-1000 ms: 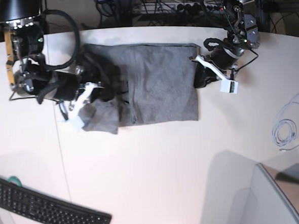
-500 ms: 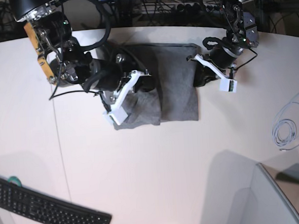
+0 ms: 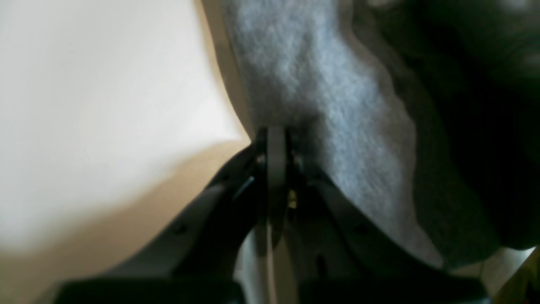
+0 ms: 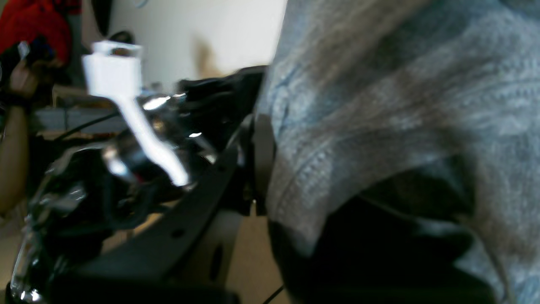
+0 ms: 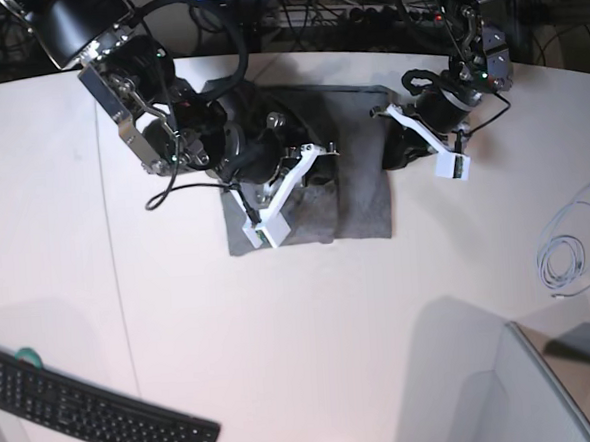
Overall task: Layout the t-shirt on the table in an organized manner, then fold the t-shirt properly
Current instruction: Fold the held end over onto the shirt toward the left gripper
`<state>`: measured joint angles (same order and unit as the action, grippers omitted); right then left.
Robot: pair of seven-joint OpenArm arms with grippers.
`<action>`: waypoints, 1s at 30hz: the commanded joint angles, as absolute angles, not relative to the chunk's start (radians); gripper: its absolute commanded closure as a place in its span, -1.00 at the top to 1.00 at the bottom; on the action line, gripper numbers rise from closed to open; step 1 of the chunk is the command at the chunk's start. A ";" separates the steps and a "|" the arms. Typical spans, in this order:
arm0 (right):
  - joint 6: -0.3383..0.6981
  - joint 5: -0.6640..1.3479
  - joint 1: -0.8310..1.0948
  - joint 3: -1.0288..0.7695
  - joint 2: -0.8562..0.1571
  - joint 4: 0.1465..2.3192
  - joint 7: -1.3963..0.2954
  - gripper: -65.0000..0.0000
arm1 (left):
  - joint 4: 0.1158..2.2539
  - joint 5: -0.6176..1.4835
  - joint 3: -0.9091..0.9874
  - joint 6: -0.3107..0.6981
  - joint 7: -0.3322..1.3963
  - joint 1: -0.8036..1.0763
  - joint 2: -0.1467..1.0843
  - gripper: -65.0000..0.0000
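On the white desk [image 5: 282, 342], toward its far side, lies the grey t-shirt [image 5: 363, 192], partly doubled over. Above its left half, the right pincer [image 5: 317, 165] is clamped on a fold of the cloth. At the shirt's far right edge, the left pincer [image 5: 388, 135] is pinched closed on the fabric.

T-shirt [image 5: 358, 192] middle behind right arm [image 5: 200, 137]
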<state>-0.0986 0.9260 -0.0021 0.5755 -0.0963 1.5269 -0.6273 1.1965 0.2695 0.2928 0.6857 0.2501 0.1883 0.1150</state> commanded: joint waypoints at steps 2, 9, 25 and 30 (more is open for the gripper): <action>-0.091 0.943 -0.031 0.576 -0.071 1.537 -0.613 -0.99 | 1.218 0.288 0.294 0.698 0.228 0.179 0.119 -1.00; -0.091 0.943 -0.085 0.628 -0.050 1.469 -0.610 -0.99 | 1.216 0.288 0.294 0.698 0.228 0.179 0.117 -1.00; -0.091 0.941 -0.117 0.676 -0.035 1.400 -0.607 -0.99 | 1.276 0.288 0.306 0.698 0.225 0.248 0.168 -1.00; -0.091 0.941 -0.130 0.680 -0.031 1.400 -0.604 -0.99 | 1.254 0.288 0.295 0.698 0.226 0.243 0.174 -1.00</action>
